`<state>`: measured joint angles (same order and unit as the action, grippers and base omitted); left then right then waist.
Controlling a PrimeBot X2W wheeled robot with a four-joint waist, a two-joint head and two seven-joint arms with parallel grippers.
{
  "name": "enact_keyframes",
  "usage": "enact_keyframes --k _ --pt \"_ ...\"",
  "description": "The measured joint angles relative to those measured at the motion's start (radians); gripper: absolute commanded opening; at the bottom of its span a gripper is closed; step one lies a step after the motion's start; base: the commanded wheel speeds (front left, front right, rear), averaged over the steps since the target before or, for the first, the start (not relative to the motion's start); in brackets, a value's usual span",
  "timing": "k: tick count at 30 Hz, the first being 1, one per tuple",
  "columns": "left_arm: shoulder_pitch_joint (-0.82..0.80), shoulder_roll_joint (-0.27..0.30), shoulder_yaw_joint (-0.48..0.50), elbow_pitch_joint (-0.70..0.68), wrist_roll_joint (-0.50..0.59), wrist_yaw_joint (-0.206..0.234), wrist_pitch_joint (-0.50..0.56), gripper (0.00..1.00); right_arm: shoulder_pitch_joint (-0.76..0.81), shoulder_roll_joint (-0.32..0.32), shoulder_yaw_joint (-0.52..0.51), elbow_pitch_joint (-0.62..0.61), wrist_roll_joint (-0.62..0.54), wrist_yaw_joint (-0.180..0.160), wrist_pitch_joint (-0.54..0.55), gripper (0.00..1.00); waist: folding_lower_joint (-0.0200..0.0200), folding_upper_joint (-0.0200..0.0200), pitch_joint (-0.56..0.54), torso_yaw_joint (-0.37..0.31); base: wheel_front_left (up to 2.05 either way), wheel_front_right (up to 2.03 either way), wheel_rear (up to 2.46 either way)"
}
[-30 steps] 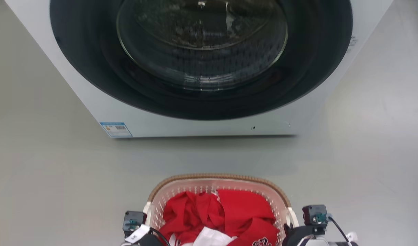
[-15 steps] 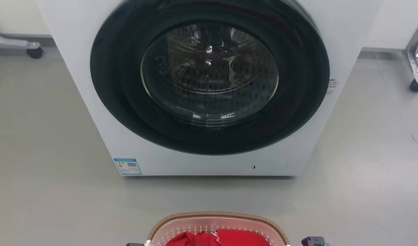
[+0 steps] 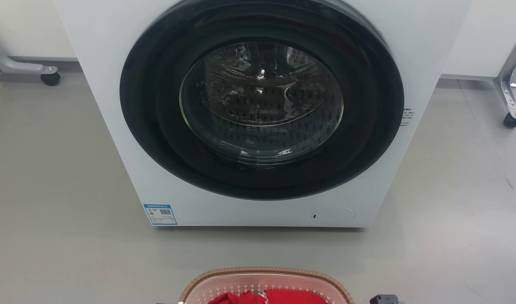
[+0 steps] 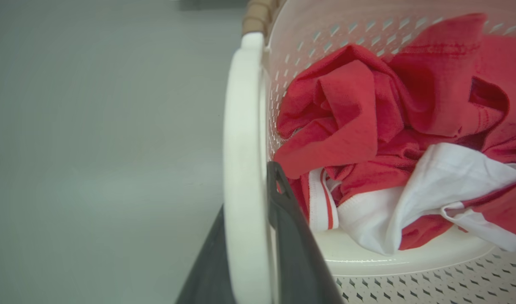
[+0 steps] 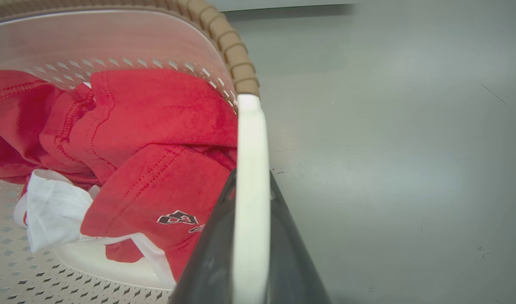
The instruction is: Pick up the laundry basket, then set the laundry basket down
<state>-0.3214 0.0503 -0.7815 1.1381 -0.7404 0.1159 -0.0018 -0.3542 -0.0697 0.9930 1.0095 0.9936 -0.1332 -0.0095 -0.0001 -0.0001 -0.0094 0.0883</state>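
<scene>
At the far left a wheeled metal leg (image 3: 28, 67) stands on the grey floor (image 3: 51, 190). The left gripper (image 4: 247, 190) pinches the white left handle (image 4: 241, 126) of the laundry basket (image 3: 264, 271), one dark finger on each side. The basket holds red garments (image 4: 346, 105) and a white one (image 4: 414, 190). It lies at the head view's bottom edge, before the closed front-loading washing machine (image 3: 262, 105) and apart from it; whether it touches the floor is unclear. The right gripper (image 5: 251, 181) likewise clamps the white right handle (image 5: 250, 139).
</scene>
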Motion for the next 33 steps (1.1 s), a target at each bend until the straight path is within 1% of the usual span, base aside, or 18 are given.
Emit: enact_keyframes --k 15,17,33 --pt "-0.024 -0.007 -0.007 0.04 -0.014 -0.003 -0.001 0.0 -0.007 0.002 0.029 0.005 0.037 0.0 -0.001 0.0 0.0001 0.0001 0.005 -0.003 0.0 0.0 0.0" --pt "-0.024 -0.007 -0.009 0.045 -0.014 -0.012 -0.001 0.0 -0.007 0.002 0.033 0.007 0.039 0.0 -0.001 0.0 0.0002 0.0001 0.007 -0.004 0.0 0.0 0.0" --pt "-0.035 -0.008 -0.027 0.062 -0.024 -0.026 -0.011 0.0 -0.026 0.002 0.069 0.019 0.073 0.0 -0.011 0.0 0.0001 0.0001 0.019 -0.008 0.0 0.0 0.0"
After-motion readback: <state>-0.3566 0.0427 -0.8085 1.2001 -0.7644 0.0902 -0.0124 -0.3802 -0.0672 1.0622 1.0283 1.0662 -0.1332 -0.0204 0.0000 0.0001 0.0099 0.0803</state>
